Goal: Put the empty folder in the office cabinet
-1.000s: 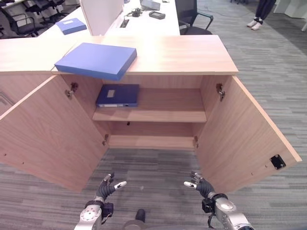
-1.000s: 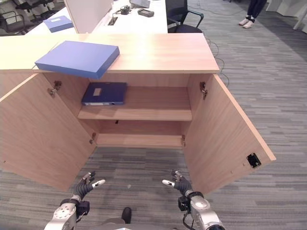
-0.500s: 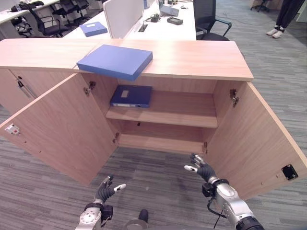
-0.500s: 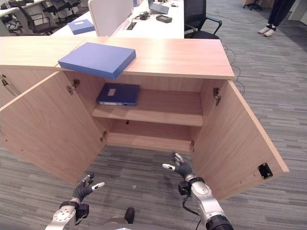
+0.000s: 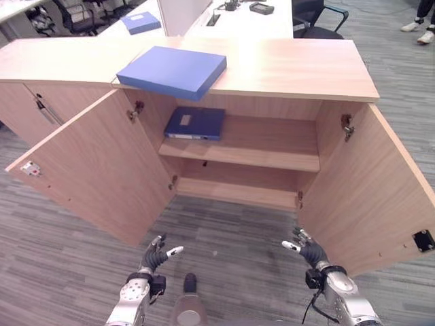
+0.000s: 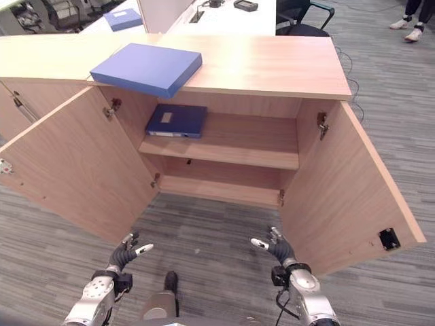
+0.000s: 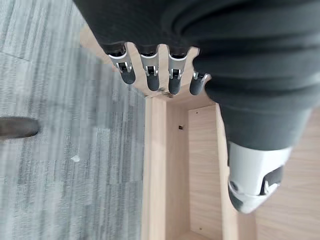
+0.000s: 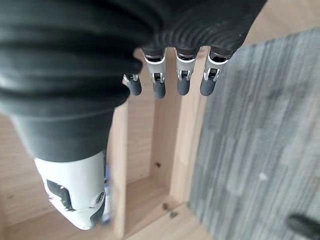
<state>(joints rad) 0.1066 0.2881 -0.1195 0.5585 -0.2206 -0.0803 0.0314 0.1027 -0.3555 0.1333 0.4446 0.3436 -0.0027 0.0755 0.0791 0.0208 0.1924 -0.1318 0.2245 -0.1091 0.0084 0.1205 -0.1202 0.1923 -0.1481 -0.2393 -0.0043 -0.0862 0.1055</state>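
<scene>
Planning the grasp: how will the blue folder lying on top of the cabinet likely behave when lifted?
The blue folder looks boxy and flat-sided, so probably stiff rather than floppy. One corner juts past the cabinet top, which may offer an edge to grip. Its smooth cover could be slippery.

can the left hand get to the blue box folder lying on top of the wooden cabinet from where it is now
Probably not yet: the left hand hangs open low above the carpet, well short of the blue box folder on the wooden cabinet; nothing blocks the way up.
</scene>
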